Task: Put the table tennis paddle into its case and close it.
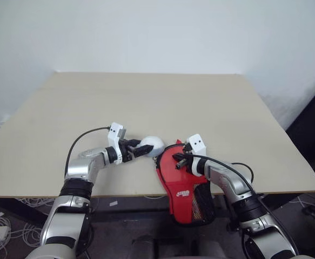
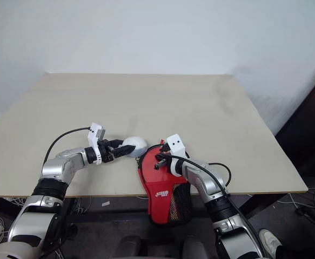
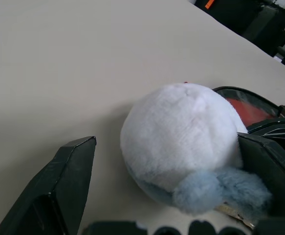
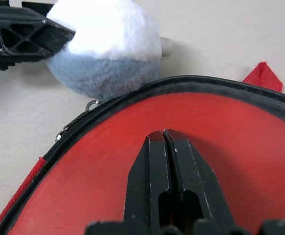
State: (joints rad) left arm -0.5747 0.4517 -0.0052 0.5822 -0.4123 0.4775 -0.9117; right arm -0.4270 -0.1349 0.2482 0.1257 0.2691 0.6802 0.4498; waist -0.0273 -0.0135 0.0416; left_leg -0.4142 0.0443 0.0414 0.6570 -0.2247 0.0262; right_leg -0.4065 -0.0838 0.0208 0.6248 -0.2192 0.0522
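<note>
The red case [image 1: 181,183] with black trim lies at the table's front edge, its mesh pocket end hanging over the edge. Within its black zip rim is a smooth red face [image 4: 108,176]. I cannot tell whether that face is the paddle; the paddle's handle is hidden. My right gripper [image 4: 163,134] is shut with nothing in it, its tips low over that red face near the case's round end. My left gripper [image 1: 148,147] is open around a fluffy white and pale blue ball [image 3: 181,127]. The ball sits on the table against the case's rim and touches one finger [image 3: 264,166].
The light wooden table [image 1: 146,102] stretches away bare behind the case. A metal zip puller [image 4: 91,104] lies at the case's rim below the ball. Cables and dark gear lie on the floor beyond the table's front and right edges.
</note>
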